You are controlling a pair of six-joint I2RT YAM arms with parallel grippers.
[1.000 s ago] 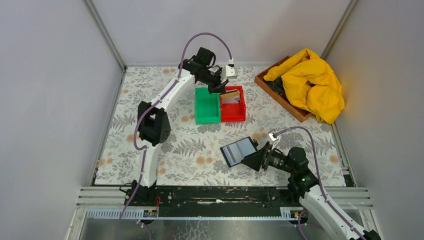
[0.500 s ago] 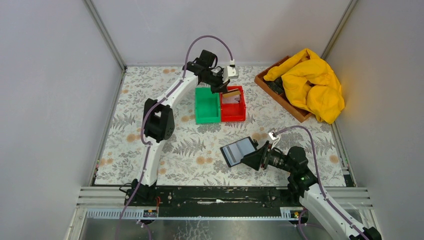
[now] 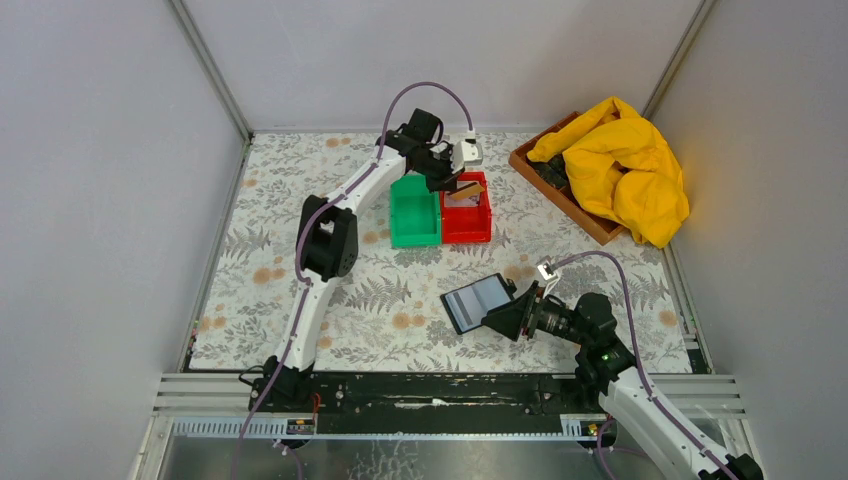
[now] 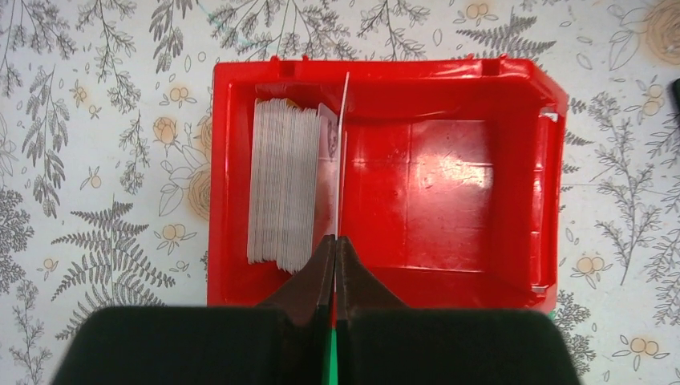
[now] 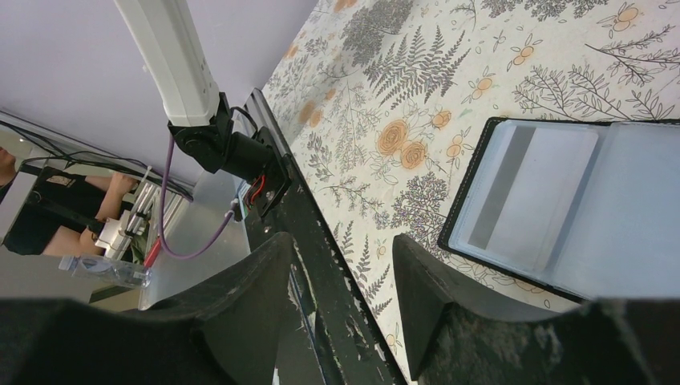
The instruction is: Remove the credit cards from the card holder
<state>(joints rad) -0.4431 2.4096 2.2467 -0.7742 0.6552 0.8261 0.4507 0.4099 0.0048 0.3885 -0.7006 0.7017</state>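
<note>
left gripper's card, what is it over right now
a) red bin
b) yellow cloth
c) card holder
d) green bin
a: the left wrist view shows the left gripper shut on a card, seen edge-on above the red bin, right beside the stack of cards standing in that bin.

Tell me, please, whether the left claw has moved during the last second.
Yes. The left claw, shut on a credit card, has moved down, over the red bin.
</note>
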